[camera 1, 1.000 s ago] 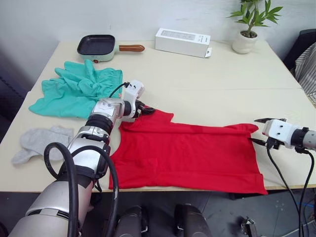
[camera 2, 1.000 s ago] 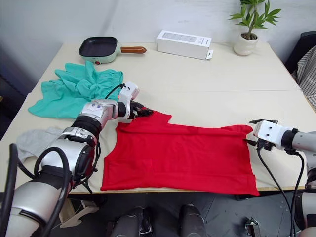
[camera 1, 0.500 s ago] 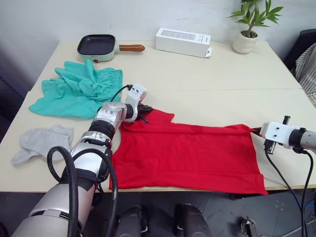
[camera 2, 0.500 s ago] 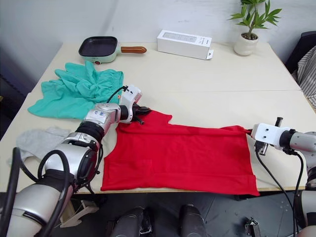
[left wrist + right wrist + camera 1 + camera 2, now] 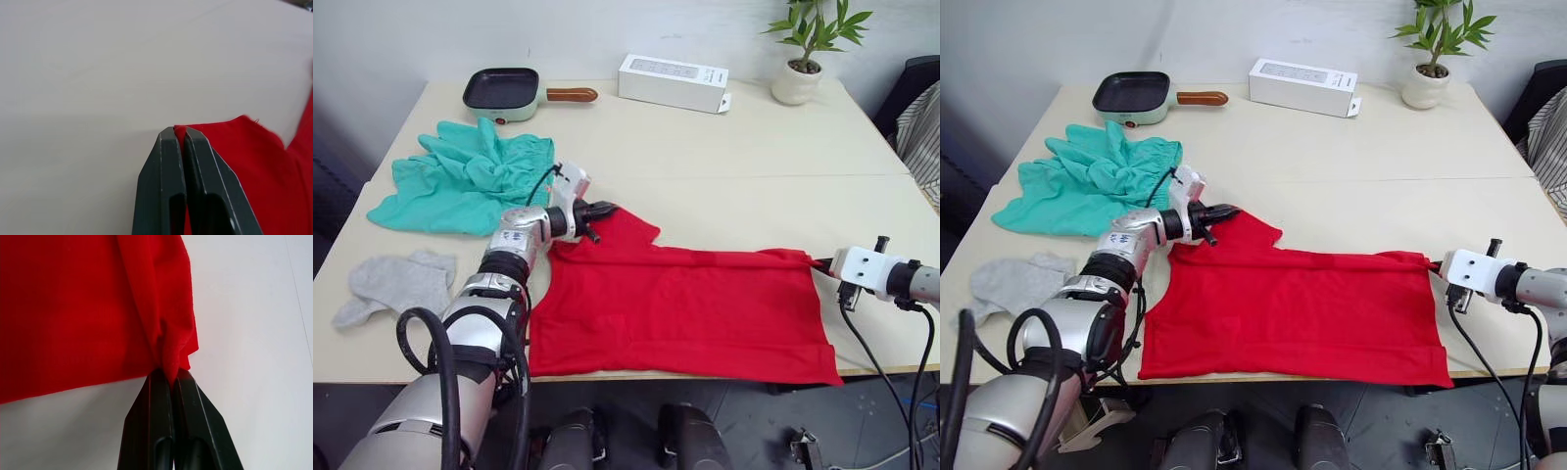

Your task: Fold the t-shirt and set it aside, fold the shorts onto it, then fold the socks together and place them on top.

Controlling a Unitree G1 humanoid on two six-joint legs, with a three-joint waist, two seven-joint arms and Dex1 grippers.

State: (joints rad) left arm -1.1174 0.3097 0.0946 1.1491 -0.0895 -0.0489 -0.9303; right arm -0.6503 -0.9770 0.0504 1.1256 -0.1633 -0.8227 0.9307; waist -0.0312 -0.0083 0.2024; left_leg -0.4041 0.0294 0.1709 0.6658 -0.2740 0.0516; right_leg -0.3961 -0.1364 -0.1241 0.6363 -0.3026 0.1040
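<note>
Along the near edge of the table the bright red cotton t-shirt (image 5: 685,313) lies spread flat, long axis running left to right. The left pincer (image 5: 603,209) is pinched shut on its far-left corner and the right pincer (image 5: 1433,264) is clamped on the far-right corner, so both far corners probably come toward the near hem. The crumpled teal shorts (image 5: 465,176) and small grey knitted socks (image 5: 391,284) wait off left.
</note>
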